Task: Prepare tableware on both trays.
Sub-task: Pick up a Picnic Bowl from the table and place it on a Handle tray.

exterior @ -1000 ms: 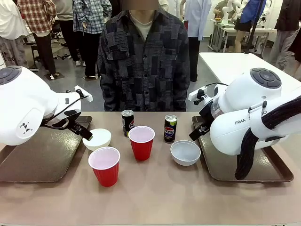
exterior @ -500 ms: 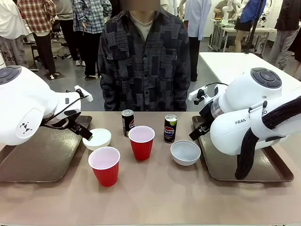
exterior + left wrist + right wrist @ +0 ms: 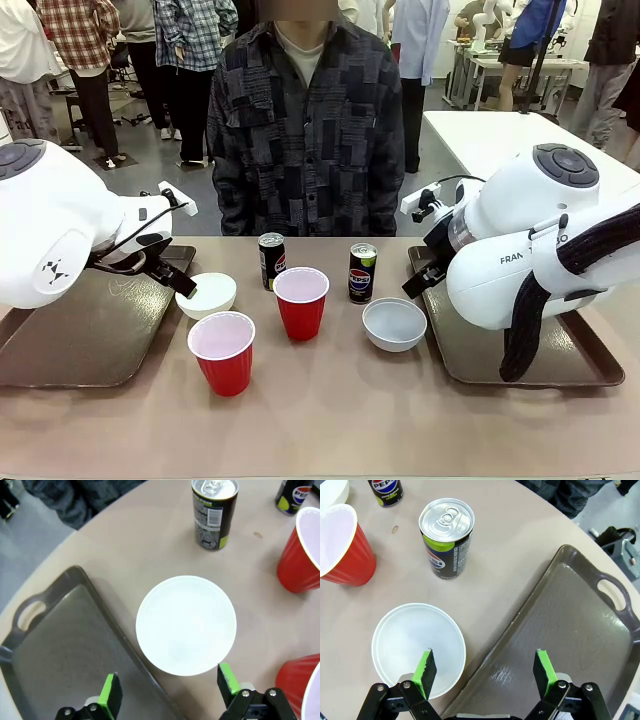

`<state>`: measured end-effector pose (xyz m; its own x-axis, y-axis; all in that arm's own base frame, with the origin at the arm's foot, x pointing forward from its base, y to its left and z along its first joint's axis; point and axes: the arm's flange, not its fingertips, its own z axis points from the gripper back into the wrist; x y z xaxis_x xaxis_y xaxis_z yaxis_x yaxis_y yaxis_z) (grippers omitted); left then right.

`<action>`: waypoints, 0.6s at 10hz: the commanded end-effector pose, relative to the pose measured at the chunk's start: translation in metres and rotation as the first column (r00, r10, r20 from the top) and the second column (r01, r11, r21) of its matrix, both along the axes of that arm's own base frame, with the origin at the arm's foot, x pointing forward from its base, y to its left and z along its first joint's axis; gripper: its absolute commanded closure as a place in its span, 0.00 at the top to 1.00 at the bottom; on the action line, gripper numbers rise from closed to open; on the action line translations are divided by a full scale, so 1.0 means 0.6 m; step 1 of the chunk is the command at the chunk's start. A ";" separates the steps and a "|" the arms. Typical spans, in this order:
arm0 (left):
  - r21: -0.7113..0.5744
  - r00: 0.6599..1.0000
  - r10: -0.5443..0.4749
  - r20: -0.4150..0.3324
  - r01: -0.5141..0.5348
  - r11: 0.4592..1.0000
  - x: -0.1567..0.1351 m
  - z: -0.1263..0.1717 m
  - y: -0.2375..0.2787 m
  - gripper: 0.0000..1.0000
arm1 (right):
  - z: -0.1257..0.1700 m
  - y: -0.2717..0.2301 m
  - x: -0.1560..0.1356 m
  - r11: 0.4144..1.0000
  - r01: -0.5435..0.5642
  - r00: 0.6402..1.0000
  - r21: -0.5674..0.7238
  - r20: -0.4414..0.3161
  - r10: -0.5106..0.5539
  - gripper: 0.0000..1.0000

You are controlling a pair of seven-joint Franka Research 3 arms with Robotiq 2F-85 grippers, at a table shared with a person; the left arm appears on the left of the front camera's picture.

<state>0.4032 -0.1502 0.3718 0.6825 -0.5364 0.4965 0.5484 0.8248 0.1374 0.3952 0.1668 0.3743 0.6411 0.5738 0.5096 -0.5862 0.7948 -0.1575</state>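
On the tan table stand two red cups, two black Pepsi cans and two white bowls, all between the two brown trays. My left gripper hangs open above the near edge of the left bowl, its green pads astride the bowl and the left tray's rim. My right gripper is open too, one pad over the right bowl, the other over the right tray. Both trays are bare.
A person in a dark patterned shirt stands at the far side of the table, hands out of sight. A can stands just beyond the right bowl, and a can stands beyond the left bowl, with red cups close by.
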 end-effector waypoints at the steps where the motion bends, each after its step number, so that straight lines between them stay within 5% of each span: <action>1: 0.055 0.999 0.031 -0.037 -0.029 0.998 -0.020 0.033 0.005 1.00 | 0.024 0.010 -0.019 0.999 0.005 1.000 -0.032 0.005 -0.005 1.00; 4: 0.100 0.987 -0.071 -0.145 0.086 0.991 -0.117 0.156 0.014 1.00 | 0.119 0.008 -0.130 0.987 0.081 0.996 -0.137 -0.023 -0.085 1.00; 6: 0.093 0.957 -0.114 -0.267 0.143 0.985 -0.178 0.189 0.021 1.00 | 0.151 -0.007 -0.224 0.980 0.108 0.987 -0.168 -0.097 -0.125 1.00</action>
